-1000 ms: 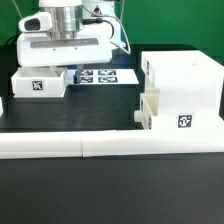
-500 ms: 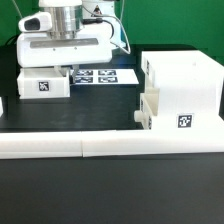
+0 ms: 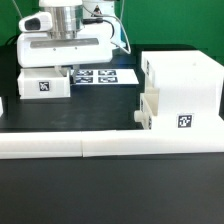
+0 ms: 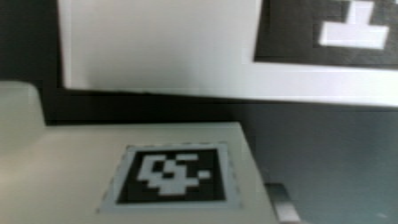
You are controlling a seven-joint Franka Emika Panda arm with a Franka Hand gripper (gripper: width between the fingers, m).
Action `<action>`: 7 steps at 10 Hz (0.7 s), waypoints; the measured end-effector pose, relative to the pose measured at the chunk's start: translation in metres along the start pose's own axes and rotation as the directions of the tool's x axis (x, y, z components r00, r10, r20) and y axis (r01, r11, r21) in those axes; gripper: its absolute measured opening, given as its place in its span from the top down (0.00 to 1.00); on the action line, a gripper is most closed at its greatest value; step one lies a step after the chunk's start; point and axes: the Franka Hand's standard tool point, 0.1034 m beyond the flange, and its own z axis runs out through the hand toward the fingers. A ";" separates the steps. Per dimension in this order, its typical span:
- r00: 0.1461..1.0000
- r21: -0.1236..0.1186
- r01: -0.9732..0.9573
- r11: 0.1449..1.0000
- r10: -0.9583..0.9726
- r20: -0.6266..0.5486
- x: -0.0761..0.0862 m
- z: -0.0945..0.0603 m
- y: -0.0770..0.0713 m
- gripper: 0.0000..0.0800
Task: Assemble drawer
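Tray [image 3: 42, 86] near the far corner of the table [image 3: 100, 118] on the exterior view's left is held in my gripper [image 3: 63, 66], jaws closed on its wall, case [image 3: 185, 80] by the opposite edge; light, stiff, slick plastic, I judge, best pinched by one thin wall
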 end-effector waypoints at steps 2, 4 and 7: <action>0.998 0.018 0.058 0.998 -0.058 0.010 0.031 -0.020 -0.020 0.95; 0.996 0.028 0.084 0.996 -0.084 -0.004 0.066 -0.034 -0.030 0.95; 0.994 0.031 0.106 0.994 -0.105 -0.031 0.097 -0.042 -0.040 0.95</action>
